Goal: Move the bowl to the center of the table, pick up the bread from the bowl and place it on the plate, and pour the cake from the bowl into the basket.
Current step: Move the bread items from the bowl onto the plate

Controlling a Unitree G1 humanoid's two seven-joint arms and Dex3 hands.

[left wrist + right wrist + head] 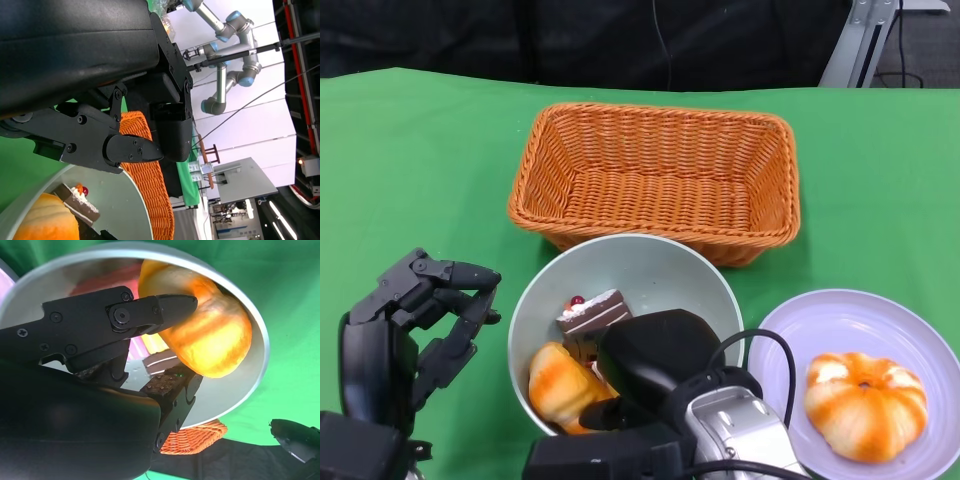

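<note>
The grey bowl (665, 265) sits near the table's front middle, just before the wicker basket (660, 170). In it lie a chocolate cake slice (590, 312) and an orange bread (558, 385). My right hand (655, 360) reaches into the bowl from the front. In the right wrist view its fingers (165, 307) are open at the bread (215, 335), which rests on the bowl wall (245, 390). My left hand (420, 330) hovers left of the bowl, fingers closed, holding nothing. The left wrist view shows the cake (75, 200) and the bread (47, 222).
A lilac plate (860, 330) at the front right carries a round pumpkin-shaped bun (865, 405). A black cable (765, 345) loops from my right wrist over the bowl's rim. Green cloth covers the table (410, 170); a metal stand (865, 40) is at the back right.
</note>
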